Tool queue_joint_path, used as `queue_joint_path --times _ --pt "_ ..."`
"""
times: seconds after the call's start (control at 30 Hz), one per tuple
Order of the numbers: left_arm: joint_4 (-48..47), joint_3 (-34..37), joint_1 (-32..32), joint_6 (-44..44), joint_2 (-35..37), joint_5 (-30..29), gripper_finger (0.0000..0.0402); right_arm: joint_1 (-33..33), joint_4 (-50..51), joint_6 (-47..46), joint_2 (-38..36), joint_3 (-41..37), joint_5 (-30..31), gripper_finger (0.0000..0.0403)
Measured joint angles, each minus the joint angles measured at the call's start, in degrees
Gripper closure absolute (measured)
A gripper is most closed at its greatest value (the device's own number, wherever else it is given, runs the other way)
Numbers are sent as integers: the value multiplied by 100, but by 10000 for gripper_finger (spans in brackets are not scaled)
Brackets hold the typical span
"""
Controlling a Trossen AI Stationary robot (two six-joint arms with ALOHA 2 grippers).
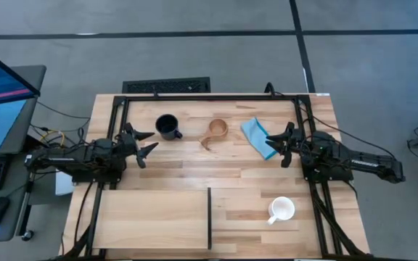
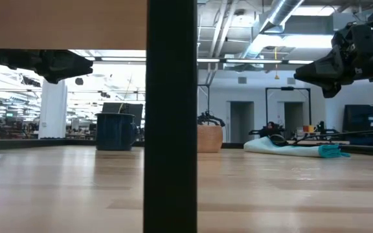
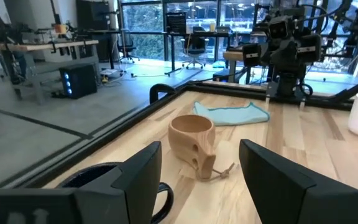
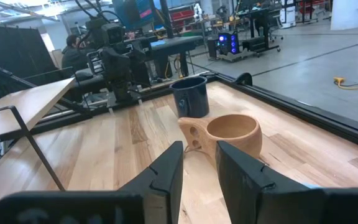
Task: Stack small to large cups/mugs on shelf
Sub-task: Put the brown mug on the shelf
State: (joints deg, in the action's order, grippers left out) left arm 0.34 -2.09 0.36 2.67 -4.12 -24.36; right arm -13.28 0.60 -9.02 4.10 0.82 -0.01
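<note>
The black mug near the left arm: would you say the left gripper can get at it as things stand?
Probably yes. The left gripper is open, pointing toward the black mug with only bare tabletop between them. The wooden cup stands farther off.

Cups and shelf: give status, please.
Both pincers open, empty: left, right. Black mug, wooden cup, white mug on table; shelf bare.

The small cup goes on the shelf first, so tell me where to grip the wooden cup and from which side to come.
Grip the wooden cup by its rim, one finger inside the bowl and one outside, coming down from above. It stands upright with its mouth open, and its handle points toward the shelf, so pinch the wall away from the handle. The left gripper is probably best placed: open and aimed at it.
</note>
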Motion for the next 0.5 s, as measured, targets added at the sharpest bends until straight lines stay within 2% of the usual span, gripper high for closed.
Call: queue_joint_path --times 0.33,0.43,0.5 --pt "2 -2 0 260 0 0 193 -48 -43 101 0 -2 181 284" --pt "7 -2 0 240 0 -3 193 -42 -127 -329 2 -12 359 284" --pt "13 -2 0 255 0 -3 193 -44 -295 -773 2 -15 701 284"
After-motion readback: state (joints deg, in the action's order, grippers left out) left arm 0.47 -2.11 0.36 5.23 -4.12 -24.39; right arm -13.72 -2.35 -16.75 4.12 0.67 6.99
